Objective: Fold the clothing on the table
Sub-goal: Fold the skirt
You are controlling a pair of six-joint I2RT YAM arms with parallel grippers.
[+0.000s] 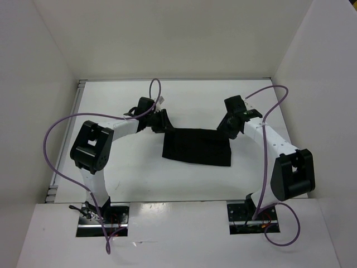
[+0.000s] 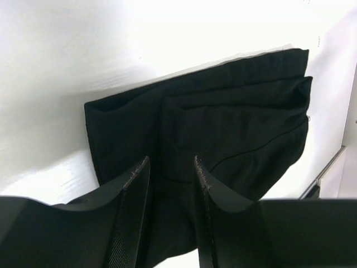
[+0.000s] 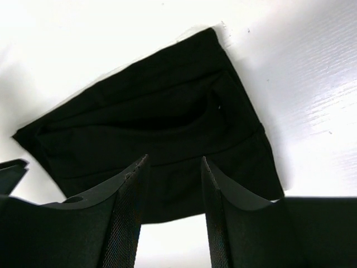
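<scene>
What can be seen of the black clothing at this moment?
The clothing is plain black soft fabric, folded into a rough rectangle with layered edges and a few creases. It lies flat on the white table, near its middle. The left gripper stands at its far left corner and the right gripper at its far right corner, both with jaws apart; whether either touches the cloth cannot be told.

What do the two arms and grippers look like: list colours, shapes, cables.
Both the left arm and right arm have white links joined by bulky black joint housings, on dark base plates. A purple cable loops along each. The left gripper and right gripper are black, each with two flat tapering fingers textured on their inner faces.
</scene>
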